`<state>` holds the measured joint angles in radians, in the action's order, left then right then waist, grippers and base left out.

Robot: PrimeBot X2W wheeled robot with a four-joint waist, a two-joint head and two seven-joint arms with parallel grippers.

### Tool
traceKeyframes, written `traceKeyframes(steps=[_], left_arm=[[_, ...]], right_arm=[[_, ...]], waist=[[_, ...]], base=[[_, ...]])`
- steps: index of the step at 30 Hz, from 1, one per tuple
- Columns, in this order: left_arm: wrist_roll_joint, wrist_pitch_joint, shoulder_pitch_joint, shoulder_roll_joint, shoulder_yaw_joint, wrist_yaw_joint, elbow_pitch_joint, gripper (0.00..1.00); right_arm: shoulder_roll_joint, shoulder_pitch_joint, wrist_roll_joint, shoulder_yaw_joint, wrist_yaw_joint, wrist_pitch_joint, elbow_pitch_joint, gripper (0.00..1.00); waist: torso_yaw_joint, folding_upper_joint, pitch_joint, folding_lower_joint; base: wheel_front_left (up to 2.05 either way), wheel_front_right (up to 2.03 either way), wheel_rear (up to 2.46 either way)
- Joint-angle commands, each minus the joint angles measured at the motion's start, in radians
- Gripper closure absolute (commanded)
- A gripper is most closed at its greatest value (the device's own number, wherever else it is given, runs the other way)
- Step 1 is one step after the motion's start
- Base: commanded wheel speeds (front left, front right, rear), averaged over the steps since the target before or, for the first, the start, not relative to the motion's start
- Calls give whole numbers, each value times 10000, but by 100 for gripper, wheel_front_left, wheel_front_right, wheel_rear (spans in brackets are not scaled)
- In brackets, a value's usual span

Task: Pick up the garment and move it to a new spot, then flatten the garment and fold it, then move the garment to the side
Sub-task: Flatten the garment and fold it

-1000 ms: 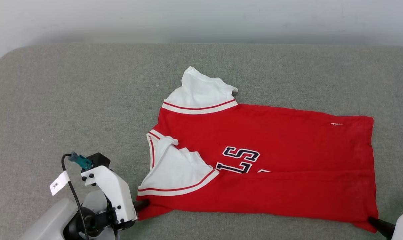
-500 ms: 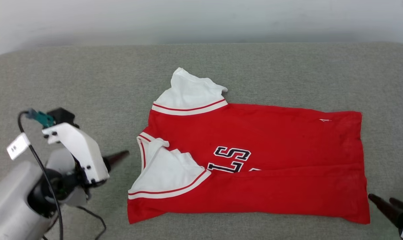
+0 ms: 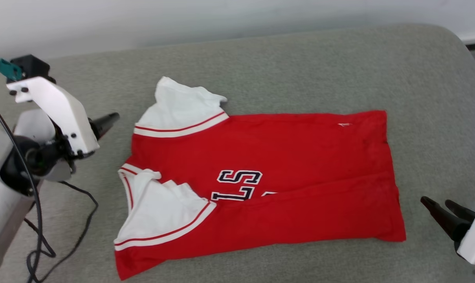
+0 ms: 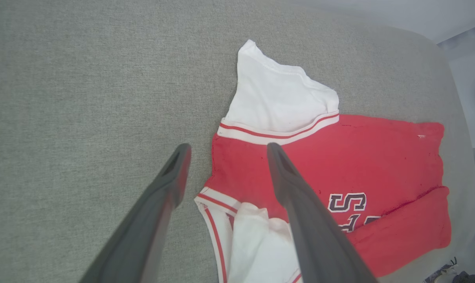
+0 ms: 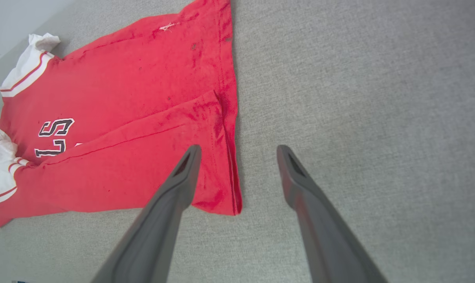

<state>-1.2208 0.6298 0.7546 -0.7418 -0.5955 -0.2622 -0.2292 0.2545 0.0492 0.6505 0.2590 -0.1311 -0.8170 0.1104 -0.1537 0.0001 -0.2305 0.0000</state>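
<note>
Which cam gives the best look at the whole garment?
Head view: the garment lies whole, both sleeves and hem visible. Left wrist view crops the near sleeve; right wrist view favours the hem end.

A red short-sleeved jersey T-shirt [image 3: 280,157] lies on a grey fabric-covered surface [image 3: 300,63].
Collar end left, hem right; left gripper [image 3: 109,120] beside its far-left sleeve, right gripper [image 3: 437,202] beside its near-right corner.

Red jersey T-shirt: one, the garment [image 3: 284,157]; white sleeves on it: two, the far sleeve [image 3: 178,106] and the near sleeve [image 3: 158,208]; whole black letters [image 3: 237,184] legible on the chest: two, "L" and "S"; tools: two, the left tool [image 3: 110,118] and the right tool [image 3: 436,202]; dark fingers [image 4: 300,220] per tool: two; black cable [image 3: 80,232]: one; teal connector [image 3: 3,67]: one; grey fabric-covered bench [image 3: 300,67]: one.
</note>
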Motion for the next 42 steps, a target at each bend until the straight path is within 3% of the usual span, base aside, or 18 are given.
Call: traceKeyframes(steps=[1,17,31,40,42], left_arm=[[104,95,235,36,-65,93,-173,0],[1495,367,2910,185,-835,1563,-2222,0],[2403,561,4263,547,-1509,2215,-3759,0],[2438,552,4546,814,-1683,2724,-4602,0],[2400,685,4549,821,-1772,2923,-4759,88]], right_arm=[[-52,166,39,-87,10,103,-47,0],[-90,839,345,-553,10,776,-347,0],[-23,877,646,-713,10,1261,-584,0],[25,980,842,-925,10,1572,-801,0],[36,941,893,-991,10,1619,-858,0]], waist=[[-333,-1,-296,0],[-1606,-1,-1894,0],[-1862,-1,-2718,0],[-1965,-1,-2899,0],[-1997,-1,-2902,0]], base=[[0,0,0],[0,0,0],[0,0,0],[0,0,0],[0,0,0]])
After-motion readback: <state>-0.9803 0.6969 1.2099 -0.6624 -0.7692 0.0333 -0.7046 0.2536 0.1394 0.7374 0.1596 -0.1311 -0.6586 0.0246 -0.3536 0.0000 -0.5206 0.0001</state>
